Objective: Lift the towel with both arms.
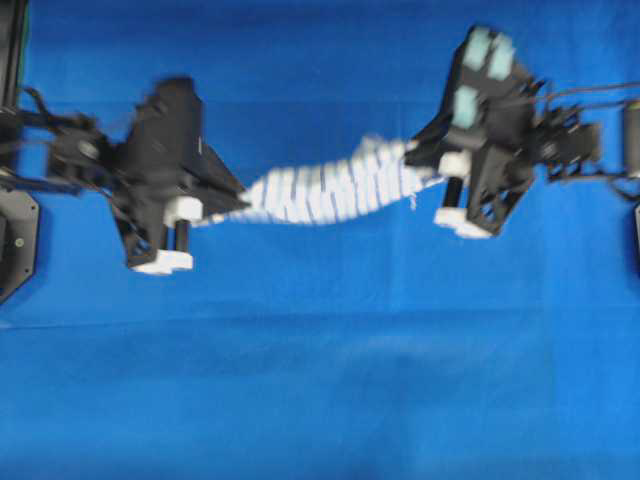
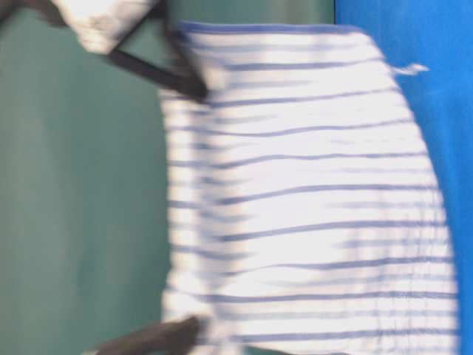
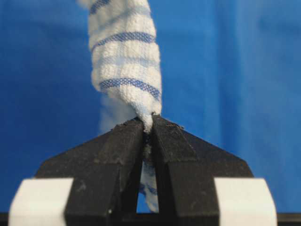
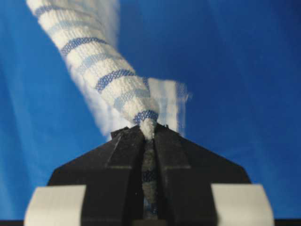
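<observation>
Towel (image 1: 330,190) stretches left-right, each end clamped by left gripper (image 3: 148,127) and right gripper (image 4: 148,128) fingers.

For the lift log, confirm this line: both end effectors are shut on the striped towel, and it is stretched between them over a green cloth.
One detail is wrong. The left end effector and right end effector are each shut on the towel, which hangs between them, but the cloth beneath is blue, not green, as the overhead view shows.
</observation>
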Controlling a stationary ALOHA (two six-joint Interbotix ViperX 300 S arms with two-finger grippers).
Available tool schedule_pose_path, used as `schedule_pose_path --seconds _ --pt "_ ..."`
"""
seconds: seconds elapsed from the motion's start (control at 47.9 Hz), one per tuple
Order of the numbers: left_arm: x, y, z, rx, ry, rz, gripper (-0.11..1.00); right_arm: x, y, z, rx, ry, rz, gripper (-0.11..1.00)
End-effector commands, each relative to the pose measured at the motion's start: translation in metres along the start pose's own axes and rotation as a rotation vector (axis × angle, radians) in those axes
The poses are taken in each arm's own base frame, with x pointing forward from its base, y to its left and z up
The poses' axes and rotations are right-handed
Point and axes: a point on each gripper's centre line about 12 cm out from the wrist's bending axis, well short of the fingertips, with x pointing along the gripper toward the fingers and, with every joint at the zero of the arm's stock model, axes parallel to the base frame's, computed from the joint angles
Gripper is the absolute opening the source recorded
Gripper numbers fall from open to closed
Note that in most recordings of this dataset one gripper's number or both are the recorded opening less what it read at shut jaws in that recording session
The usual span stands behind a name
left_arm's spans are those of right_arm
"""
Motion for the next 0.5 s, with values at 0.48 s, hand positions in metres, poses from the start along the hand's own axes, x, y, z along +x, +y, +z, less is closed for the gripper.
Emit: schedule_pose_path --seconds 0.48 --pt "-0.124 0.024 0.115 -0.018 -0.323 0.09 0.03 -0.124 -0.016 0.11 -0.075 -0.267 -0.043 0.04"
